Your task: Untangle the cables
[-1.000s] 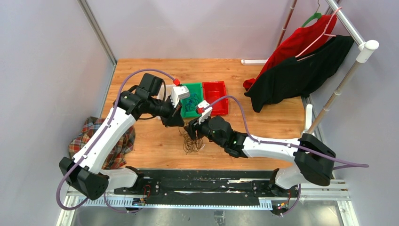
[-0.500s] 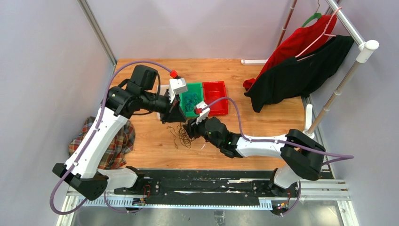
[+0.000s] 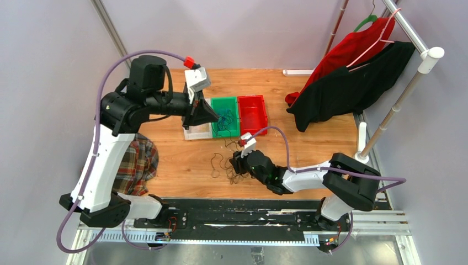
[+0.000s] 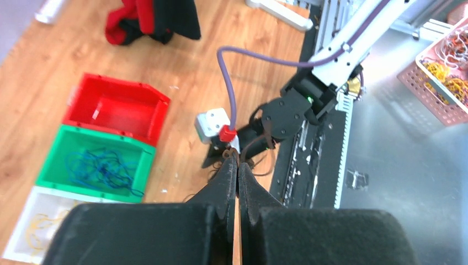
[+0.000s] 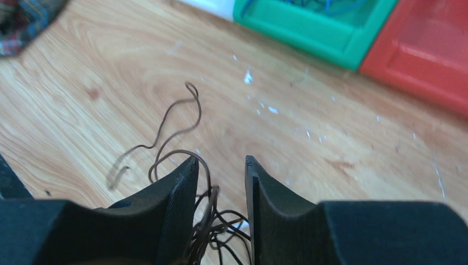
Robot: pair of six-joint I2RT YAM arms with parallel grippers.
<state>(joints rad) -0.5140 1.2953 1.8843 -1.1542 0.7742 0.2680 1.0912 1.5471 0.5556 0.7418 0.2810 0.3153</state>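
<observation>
Dark cables [image 3: 229, 174] tangled on worktop [image 3: 176, 161], near green bin [image 3: 223, 100]. Right gripper [image 5: 221, 165] low, jaws spread astride strands, probably to anchor bunch. Left gripper [image 4: 237, 163] high, pressed together; strand pinched? Cannot tell.

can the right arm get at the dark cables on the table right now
Probably yes: the right gripper hangs over the dark cables, jaws apart, strands between them. Nothing is in the way, and the left gripper is off by the green bin.
</observation>
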